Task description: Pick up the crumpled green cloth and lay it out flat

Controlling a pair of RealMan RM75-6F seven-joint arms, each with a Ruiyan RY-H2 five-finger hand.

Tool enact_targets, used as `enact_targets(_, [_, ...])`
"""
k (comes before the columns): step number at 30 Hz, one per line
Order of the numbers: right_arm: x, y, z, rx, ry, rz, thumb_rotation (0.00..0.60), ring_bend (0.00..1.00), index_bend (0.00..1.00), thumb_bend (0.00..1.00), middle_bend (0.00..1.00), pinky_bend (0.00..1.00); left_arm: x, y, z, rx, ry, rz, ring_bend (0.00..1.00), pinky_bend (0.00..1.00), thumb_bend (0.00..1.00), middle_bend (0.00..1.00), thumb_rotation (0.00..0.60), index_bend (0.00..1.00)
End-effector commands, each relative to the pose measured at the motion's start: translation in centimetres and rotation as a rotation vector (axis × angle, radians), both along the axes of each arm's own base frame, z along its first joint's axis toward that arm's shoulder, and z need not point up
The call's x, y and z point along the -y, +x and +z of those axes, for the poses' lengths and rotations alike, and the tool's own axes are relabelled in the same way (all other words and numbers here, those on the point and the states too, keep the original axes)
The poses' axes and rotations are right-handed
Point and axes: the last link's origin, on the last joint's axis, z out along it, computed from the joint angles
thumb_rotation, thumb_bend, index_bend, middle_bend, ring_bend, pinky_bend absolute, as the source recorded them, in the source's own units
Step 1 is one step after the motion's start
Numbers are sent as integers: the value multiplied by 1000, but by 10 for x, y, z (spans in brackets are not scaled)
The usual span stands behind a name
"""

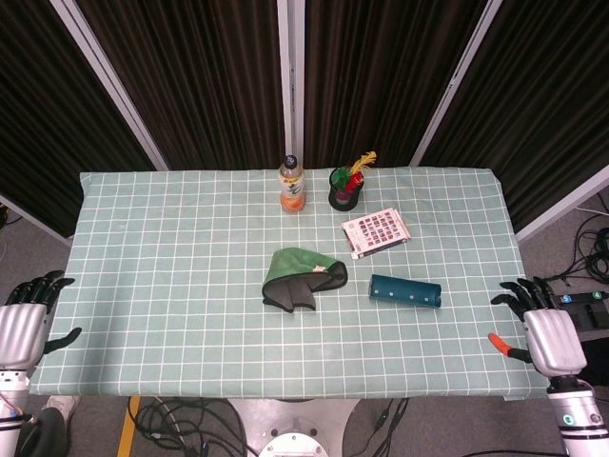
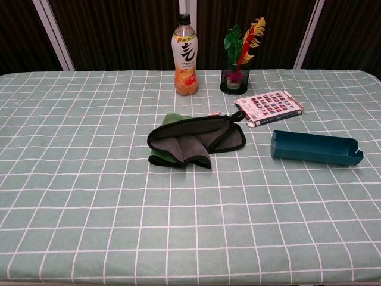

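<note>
The green cloth [image 1: 304,280] lies bunched near the middle of the worktop [image 1: 171,286] — grey side showing, untouched. A teal box [image 1: 405,291] sits just to its right. The left hand [image 1: 24,319] and right hand [image 1: 545,328] hang at the near corners, fingers spread, holding nothing — both well apart from the cloth.

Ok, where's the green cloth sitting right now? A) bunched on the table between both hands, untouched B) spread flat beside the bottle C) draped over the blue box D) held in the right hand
A: the green cloth lies crumpled mid-table, with the left hand and right hand at the table's edges.
</note>
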Motion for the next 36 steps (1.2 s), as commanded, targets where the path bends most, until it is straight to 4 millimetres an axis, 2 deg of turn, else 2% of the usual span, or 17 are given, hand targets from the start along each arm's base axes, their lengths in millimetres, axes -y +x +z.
enact_targets(1, [19,21,-14,13,53,48,600,87,390,79,190,66,0,0,0,2,0,0,224,241,113,280,600,294])
enact_targets(8, [61,63,-49,51,174,104,600,72,395,88,189,66,2,1,-1,7,5,0,224,241,112,280,600,294])
enact_targets(11, [83,81,-71,41,216,129,600,64,396,89,190,66,3,1,-1,7,4,-3,224,241,112,280,600,295])
enact_targets(24, [151,137,-161,-8,342,158,600,9,396,147,163,66,2,2,-2,11,9,-10,223,241,112,280,600,294])
enact_targets(30, [165,157,-195,-9,388,150,600,2,396,159,160,66,0,1,-4,17,2,-10,224,241,111,280,600,295])
enact_targets(36, [173,171,-218,-4,400,141,600,1,396,184,160,66,-4,1,-4,20,0,-19,223,241,111,280,600,294])
